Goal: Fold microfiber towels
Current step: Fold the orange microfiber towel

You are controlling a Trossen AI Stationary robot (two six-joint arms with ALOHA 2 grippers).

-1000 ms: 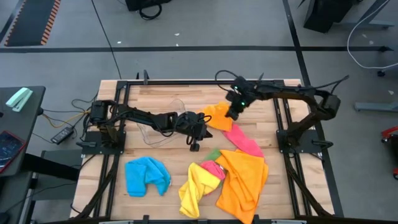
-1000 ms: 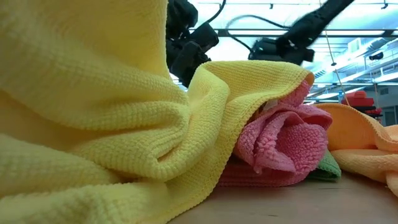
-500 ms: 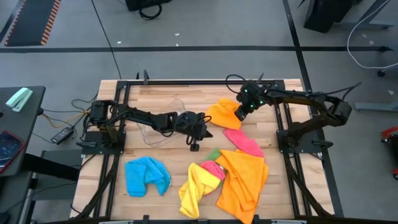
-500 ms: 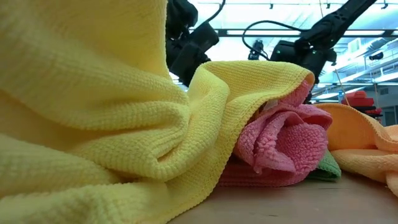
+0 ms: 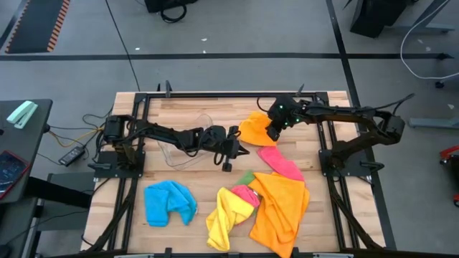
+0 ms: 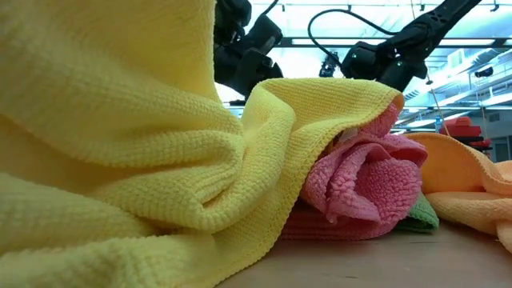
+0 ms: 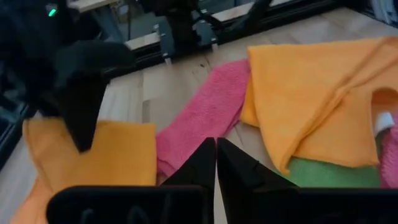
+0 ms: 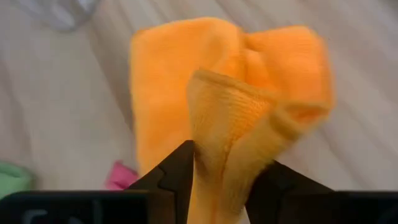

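**A:** So the small orange towel [image 5: 253, 129] is sitting at the far middle of the table [image 5: 186, 107], half bunched up. The right pincer [image 5: 272, 132] is right on its edge, and in its wrist view a ridge of orange cloth stands between the two fingers [image 8: 177, 174], which look parted. Can't tell if it's actually gripping or letting go. The left pincer [image 5: 228, 159] hangs just beside the towel, clenched on nothing.

**B:** Where's the rest?

**A:** Pink towel [image 5: 281, 162] lies just next to it toward the front. Then a pile at the front: big orange [image 5: 281, 208], yellow [image 5: 226, 218], a bit of green [image 5: 247, 176]. Blue towel [image 5: 169, 202] sits apart at front left.

**B:** Tips for the fold?

**A:** I'd say flatten that ridge first. Pull the edge out straight, lay corner on corner, and have the left pincer pin the opposite side so the cloth doesn't drag.

**B:** Any labels?

**A:** A small white tag [image 7: 380, 122] shows by the big orange towel, but no writing is readable.
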